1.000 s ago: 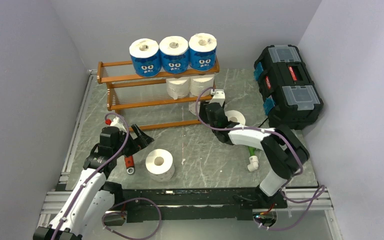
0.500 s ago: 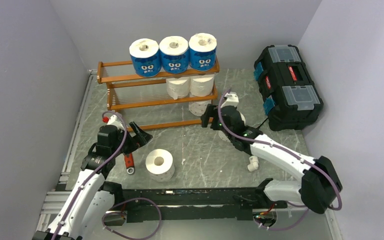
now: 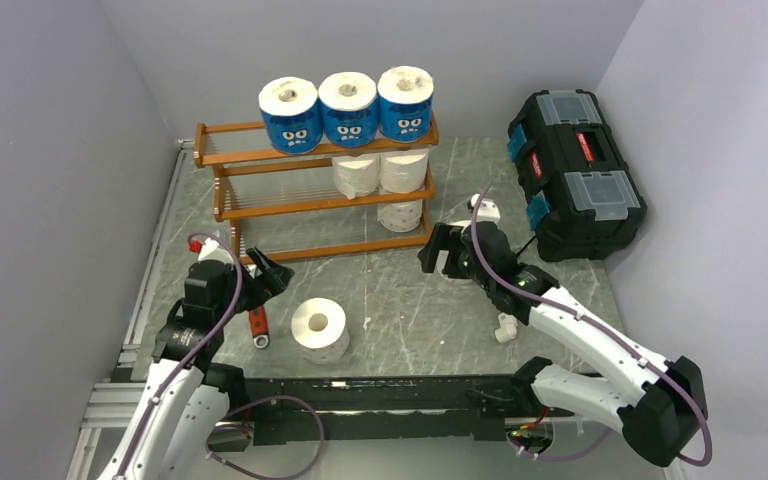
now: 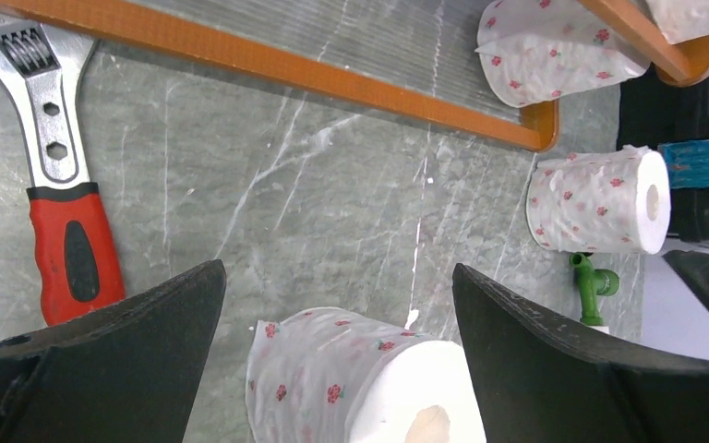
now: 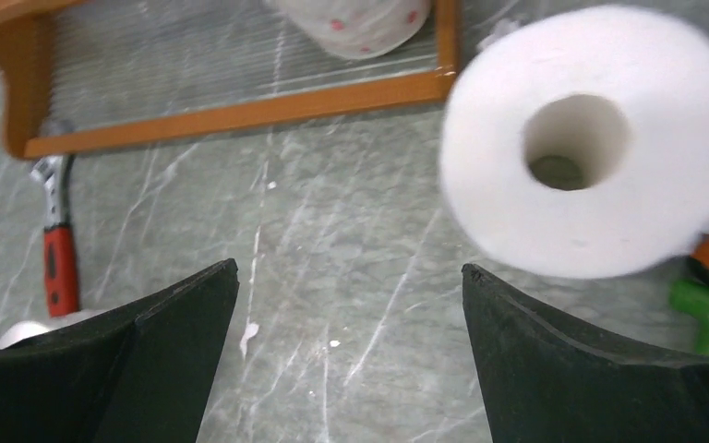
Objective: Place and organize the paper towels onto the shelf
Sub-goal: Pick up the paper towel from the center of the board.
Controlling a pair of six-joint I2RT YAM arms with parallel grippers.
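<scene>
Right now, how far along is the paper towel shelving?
Six rolls sit on the orange-brown wooden rack: three blue-wrapped rolls on top, two white rolls on the middle tier, one white roll at the bottom. Nothing in hand: left gripper and right gripper are open. Left on the table: a near white roll by the left gripper, a far white roll by the right.

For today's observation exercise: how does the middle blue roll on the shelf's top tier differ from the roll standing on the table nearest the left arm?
The middle blue roll wears a blue wrapper with a cartoon face; the table roll is white with red flowers. The blue roll sits atop the shelf in a row of three; the table roll stands apart on the table. Both stand upright, core holes up.
</scene>
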